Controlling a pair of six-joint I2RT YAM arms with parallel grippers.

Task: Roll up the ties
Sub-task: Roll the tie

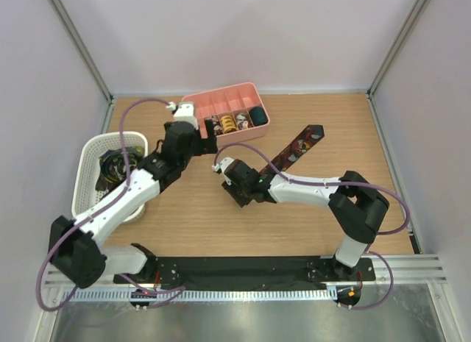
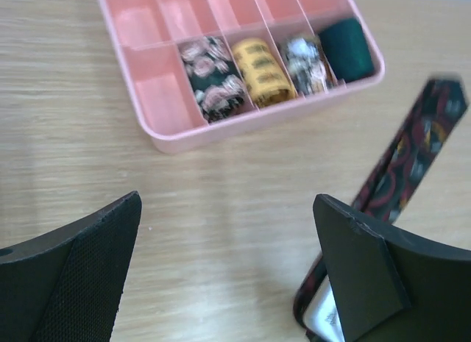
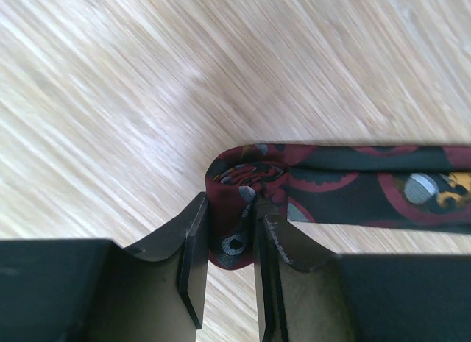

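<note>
Nearest the arm bases, right tool [image 3: 229,218] is clenched on the long dark maroon fabric tie with red swirls [image 3: 353,186]. Both fingers pinch the small started coil [image 3: 237,209] at one end, low on the light wooden desk [image 1: 206,224], likely so the wrist can turn and wind more fabric on. The rest of the tie lies flat and straight, running diagonally away to the right with its pointed end far out toward the back, so it can feed into the roll without bunching. Roll looks barely begun, most of the length unwound. Just beyond, left tool [image 2: 227,209] is released, jaws wide, nothing between them. It hovers over bare desk high up by the tray's front left corner, probably ready to steady the coil or take it over. On the left side, white plastic mesh basket [image 1: 87,182] holds a dark tangle of unrolled ties [image 1: 118,165], apparently the waiting stock. Farthest, pink plastic divided tray [image 2: 176,140] sits at the back of the desk. Its near row carries four finished rolls, one per compartment: black with pink print [image 2: 212,81], yellow [image 2: 261,70], black with pale print [image 2: 305,61], plain dark green [image 2: 346,48]. The leftmost near compartment and the back row look unfilled, so there is room for this one.
</note>
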